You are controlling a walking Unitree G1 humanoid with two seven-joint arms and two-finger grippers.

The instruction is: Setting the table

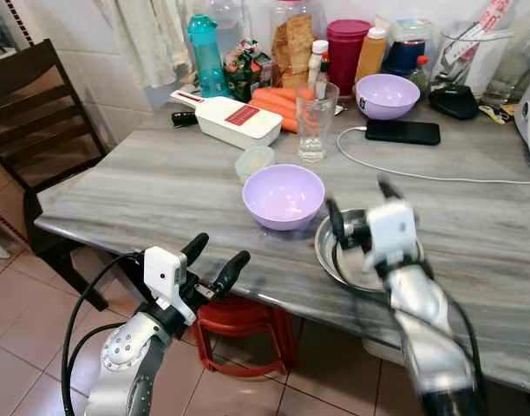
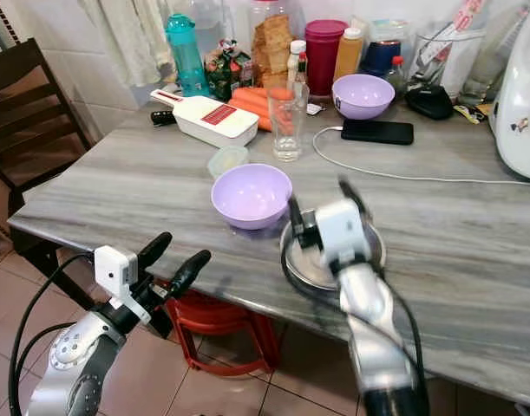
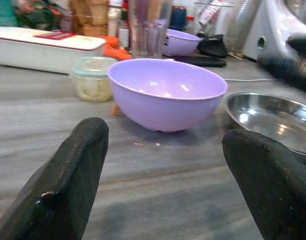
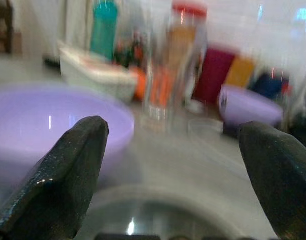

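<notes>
A lilac bowl (image 1: 284,196) sits near the front of the grey marble table (image 1: 160,186). Right beside it lies a steel plate (image 1: 343,251), its rim shining in the left wrist view (image 3: 265,117). My right gripper (image 1: 362,204) hovers open just over that plate, blurred by motion, fingers pointing toward the back of the table. My left gripper (image 1: 214,260) is open at the table's front edge, in front of the lilac bowl (image 3: 165,92) and above table height. A second lilac bowl (image 1: 387,94) stands at the back, and a clear drinking glass (image 1: 316,121) stands behind the near bowl.
A small lidded tub (image 1: 254,160), a white slicer (image 1: 227,119), carrots (image 1: 278,102), bottles and jars crowd the back. A black phone (image 1: 402,132) with a white cable (image 1: 438,178) lies right of the glass. A dark chair (image 1: 30,113) stands left; a red stool (image 1: 243,334) under the table.
</notes>
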